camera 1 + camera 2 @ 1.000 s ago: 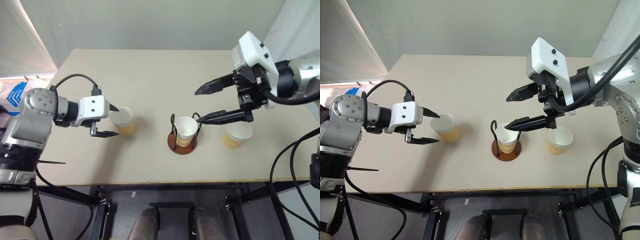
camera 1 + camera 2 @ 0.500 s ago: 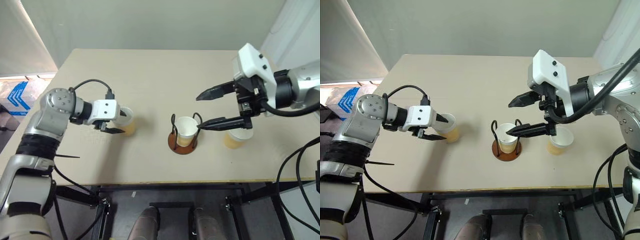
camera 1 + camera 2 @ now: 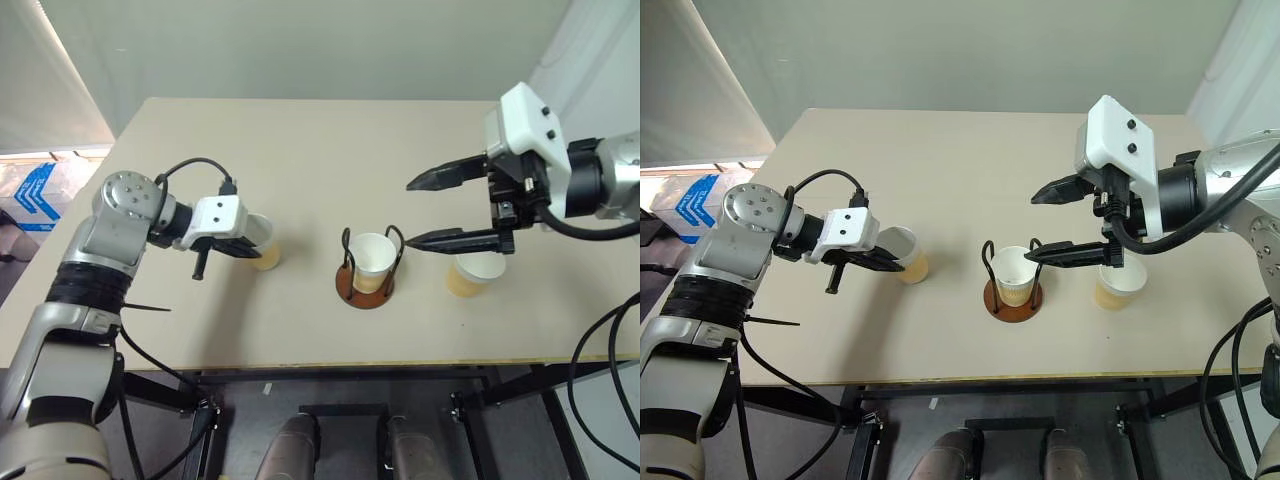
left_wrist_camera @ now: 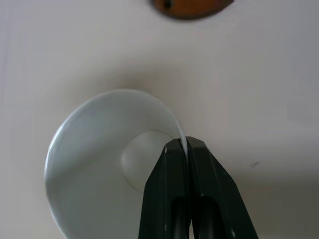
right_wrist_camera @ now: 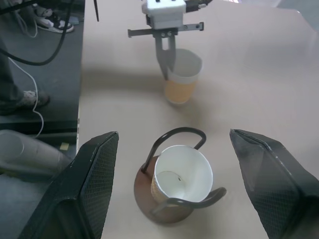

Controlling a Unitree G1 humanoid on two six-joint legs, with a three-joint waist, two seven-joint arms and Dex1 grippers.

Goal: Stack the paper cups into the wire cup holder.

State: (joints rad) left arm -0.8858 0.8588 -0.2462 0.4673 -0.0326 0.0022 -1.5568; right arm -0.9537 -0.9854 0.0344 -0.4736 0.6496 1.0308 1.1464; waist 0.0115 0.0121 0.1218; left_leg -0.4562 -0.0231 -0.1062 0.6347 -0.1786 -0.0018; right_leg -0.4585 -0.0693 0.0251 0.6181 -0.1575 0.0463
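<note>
- left gripper (image 4: 185,145) pinched shut on rim wall of left paper cup (image 3: 258,243), one finger inside, one outside; cup sits on table (image 3: 300,150) well left of wire cup holder (image 3: 366,268)
- cup likely light, thin, crushable; the rim is the stiffest place to grip, so this hold looks right but a hard squeeze could dent it
- holder already has one cup (image 5: 181,174) seated upright between the arches, empty inside
- third cup (image 3: 475,274) empty, just right of holder
- right gripper (image 3: 430,211) spread wide, holding nothing, above holder's right side
</note>
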